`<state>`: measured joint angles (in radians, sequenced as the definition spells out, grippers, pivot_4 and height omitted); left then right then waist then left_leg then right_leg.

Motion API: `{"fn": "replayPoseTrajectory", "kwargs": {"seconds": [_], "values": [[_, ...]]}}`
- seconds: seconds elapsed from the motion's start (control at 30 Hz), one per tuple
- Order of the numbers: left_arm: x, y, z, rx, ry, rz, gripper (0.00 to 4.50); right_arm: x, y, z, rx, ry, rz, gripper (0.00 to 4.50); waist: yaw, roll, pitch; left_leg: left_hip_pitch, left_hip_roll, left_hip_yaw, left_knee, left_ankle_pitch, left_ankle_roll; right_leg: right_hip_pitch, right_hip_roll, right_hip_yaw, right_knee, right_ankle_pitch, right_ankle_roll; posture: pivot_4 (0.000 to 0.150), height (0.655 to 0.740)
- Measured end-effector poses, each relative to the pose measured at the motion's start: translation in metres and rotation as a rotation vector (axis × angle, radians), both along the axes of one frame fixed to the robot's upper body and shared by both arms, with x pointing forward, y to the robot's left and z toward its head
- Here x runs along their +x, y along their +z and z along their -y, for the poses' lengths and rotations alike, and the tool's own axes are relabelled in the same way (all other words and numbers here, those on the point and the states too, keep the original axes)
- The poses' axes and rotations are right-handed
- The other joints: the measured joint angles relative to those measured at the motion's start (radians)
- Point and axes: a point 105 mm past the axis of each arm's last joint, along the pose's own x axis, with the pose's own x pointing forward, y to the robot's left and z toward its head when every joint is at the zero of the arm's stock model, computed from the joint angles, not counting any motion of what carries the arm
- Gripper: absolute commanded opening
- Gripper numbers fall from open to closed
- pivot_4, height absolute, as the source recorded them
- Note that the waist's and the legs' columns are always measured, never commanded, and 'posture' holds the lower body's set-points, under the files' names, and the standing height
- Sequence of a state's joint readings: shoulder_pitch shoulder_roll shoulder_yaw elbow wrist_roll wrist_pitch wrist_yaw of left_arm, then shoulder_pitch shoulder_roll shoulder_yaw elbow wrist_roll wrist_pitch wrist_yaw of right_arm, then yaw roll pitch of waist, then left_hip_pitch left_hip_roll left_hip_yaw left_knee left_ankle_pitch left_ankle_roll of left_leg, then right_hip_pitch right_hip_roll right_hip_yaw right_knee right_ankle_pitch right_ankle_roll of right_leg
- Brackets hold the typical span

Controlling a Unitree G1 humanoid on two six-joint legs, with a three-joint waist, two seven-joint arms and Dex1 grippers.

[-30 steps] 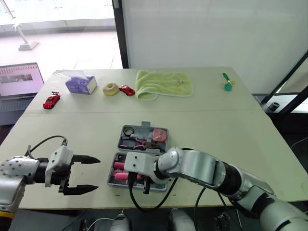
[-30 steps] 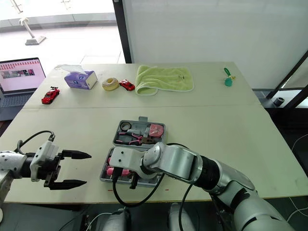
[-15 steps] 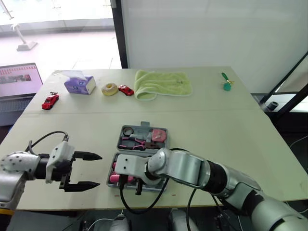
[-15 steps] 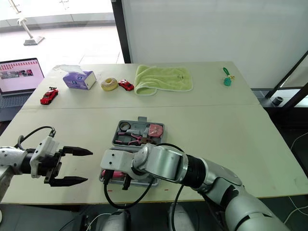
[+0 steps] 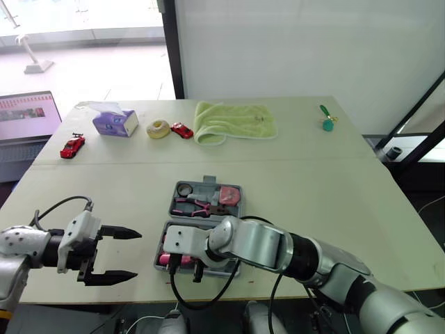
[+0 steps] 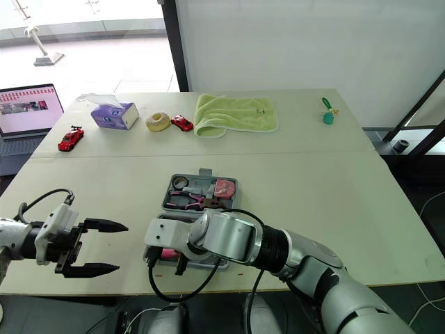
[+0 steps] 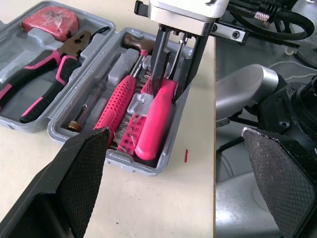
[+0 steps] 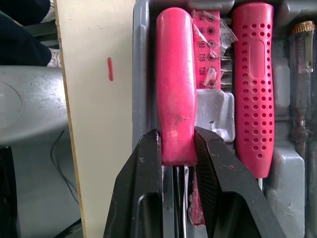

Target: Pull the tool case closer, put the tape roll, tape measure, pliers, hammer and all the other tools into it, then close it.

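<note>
Left fingers [image 5: 119,232] are spread wide, empty, hovering over the desk [image 5: 313,188] left of the tool case [image 7: 130,166]. The case lies open near the desk's front edge. Right fingers [image 8: 143,183] are clamped on the pink handle [image 8: 174,74] in its front slot. The handle's long axis runs straight out from them, along the case wall. Right arm judged nearer.

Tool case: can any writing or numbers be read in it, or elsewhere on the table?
"10", "T15", "T20": pink bit strip in the tool case, beside the pink handle in the right gripper.
Laptop screen: too small to read.
Tissue box: too small to read.
</note>
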<state>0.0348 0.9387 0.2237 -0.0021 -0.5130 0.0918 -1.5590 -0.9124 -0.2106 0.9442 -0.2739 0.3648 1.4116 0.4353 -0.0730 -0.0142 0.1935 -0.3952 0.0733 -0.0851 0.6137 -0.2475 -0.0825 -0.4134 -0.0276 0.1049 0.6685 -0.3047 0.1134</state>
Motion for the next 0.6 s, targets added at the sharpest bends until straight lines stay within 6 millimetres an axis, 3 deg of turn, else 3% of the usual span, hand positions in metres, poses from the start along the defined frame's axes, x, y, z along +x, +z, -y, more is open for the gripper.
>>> {"fn": "replayPoseTrajectory", "kwargs": {"seconds": [0.6], "values": [[0.001, -0.0018, -0.0044, 0.001, 0.013, 0.015, 4.5, 0.0006, -0.0063, -0.0076, -0.003, -0.005, -0.005, 0.38, -0.006, 0.0, 0.0, 0.0, 0.001, 0.0, 0.0, 0.0, 0.0, 0.0, 0.001, 0.0, 0.0, 0.0, 0.0, 0.15, 0.74]]}}
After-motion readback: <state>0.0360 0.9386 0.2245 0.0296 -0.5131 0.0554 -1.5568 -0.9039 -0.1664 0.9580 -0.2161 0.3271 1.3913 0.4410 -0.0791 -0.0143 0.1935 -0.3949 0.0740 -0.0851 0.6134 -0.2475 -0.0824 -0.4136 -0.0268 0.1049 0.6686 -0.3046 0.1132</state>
